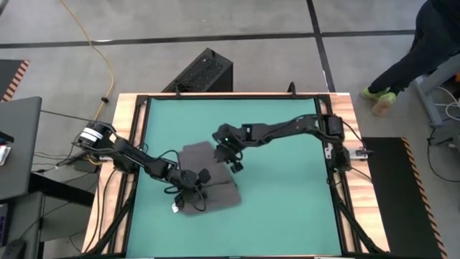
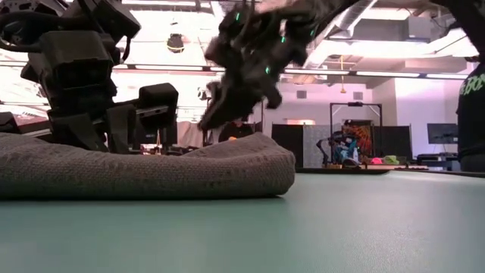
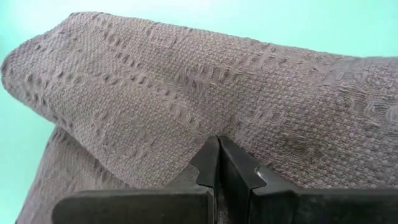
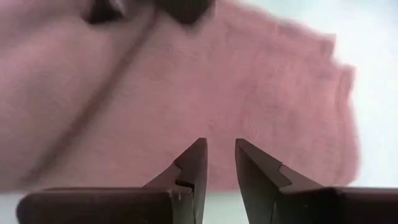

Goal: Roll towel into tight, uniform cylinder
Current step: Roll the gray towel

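Lying folded on the teal mat [image 1: 287, 144] near the tabletop's middle, the towel [image 1: 208, 187] looked soft, limp and light, its woven face likely grippy enough to hold. The left end effector [image 1: 192, 188] pressed down on it with fingers fully closed together, pinching nothing visible. The right end effector [image 1: 235, 164] hovered just above the towel's far edge, fingers narrowly parted and empty. A rolled edge seemed the best hold, since loose cloth would probably slump.

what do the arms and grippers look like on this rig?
Two dark, near-black jointed arms with black cables running along them. Left gripper and right gripper each have two dark, wedge-shaped fingers with stepped inner edges. Small green lights glow on the right arm.
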You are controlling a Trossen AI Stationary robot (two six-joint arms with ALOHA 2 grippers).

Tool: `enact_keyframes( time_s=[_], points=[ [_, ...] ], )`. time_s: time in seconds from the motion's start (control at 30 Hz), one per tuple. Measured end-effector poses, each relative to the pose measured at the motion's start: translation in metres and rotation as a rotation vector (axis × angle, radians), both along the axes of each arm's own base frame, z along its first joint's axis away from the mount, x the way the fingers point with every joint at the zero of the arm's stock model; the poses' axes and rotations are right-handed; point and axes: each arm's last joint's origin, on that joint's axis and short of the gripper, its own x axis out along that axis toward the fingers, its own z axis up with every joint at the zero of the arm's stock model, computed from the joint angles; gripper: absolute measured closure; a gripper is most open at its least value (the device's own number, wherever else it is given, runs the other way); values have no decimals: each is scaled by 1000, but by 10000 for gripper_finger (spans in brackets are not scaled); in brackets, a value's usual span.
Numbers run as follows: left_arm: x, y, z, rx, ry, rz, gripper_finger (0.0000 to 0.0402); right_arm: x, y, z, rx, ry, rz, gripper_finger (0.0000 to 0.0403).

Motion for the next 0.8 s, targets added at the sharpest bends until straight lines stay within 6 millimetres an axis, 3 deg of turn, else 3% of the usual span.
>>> enact_keyframes(
  time_s=[0.17,0.37,0.5,0.67,0.8],
  points=[
    [-2,2,3,29,-1,26,402,10,-11,-30,22,2,-1,296],
    [-6,3,9,61,-1,31,401,10,-13,-48,62,78,-49,296],
    [-8,3,14,76,-13,20,402,7,-12,-49,101,135,-88,296],
    [-14,7,19,164,0,27,402,0,-3,-54,197,256,-198,296],
    [-21,10,22,230,46,23,401,2,21,-53,240,276,-225,296]
  ],
)
